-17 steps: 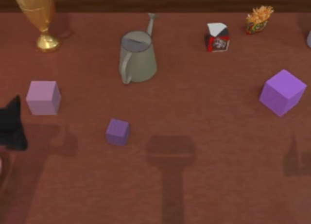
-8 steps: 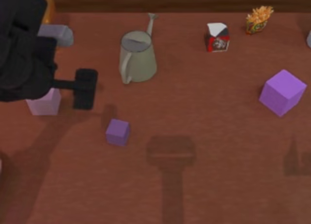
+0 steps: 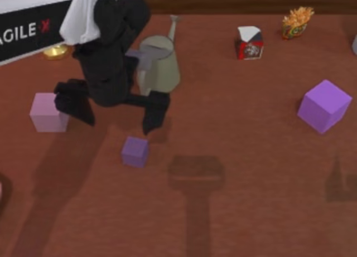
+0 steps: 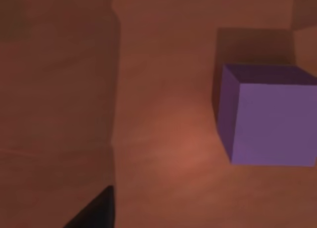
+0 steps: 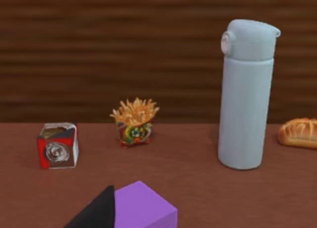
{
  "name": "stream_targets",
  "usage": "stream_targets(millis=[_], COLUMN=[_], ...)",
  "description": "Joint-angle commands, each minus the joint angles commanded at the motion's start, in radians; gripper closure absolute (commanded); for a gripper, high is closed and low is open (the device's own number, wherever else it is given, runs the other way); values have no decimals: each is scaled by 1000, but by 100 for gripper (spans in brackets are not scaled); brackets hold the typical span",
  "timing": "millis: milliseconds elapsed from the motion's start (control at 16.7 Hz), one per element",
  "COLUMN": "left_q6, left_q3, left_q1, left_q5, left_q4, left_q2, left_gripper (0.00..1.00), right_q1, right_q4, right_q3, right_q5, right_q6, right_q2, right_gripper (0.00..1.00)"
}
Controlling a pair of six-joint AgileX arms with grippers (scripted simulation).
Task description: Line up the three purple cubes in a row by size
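The small dark violet matte cube, lower left of centre in the top view, looks rigid, light and flat-sided, so I judge a pinch across two opposite faces would hold. My left gripper hangs just above it, fingers spread wide and empty. The medium pale lilac-pink cube sits far left, the large bright purple cube far right; the right gripper's opening cannot be told.
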Motion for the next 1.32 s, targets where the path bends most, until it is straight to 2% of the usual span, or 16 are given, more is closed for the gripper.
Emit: stream_targets(millis=[180,540,720,1020,1320], left_q6=[-10,-10,-8,-8,-8], left_q3=[75,77,33,-77,-92], left_q1=[-21,-18,-20,-21,-21], left_q5=[0,0,0,0,1], left_q4=[-42,-41,29,234,257], left_q2=[83,91,123,207,220], left_gripper=[0,0,0,0,0], right_q1=[0,0,0,0,0], right_q4=[0,0,0,0,0], right_q3=[0,0,0,0,0], right_q5=[0,0,0,0,0], right_q6=[0,0,0,0,0], right_q2=[0,0,0,0,0], right_gripper=[0,0,0,0,0])
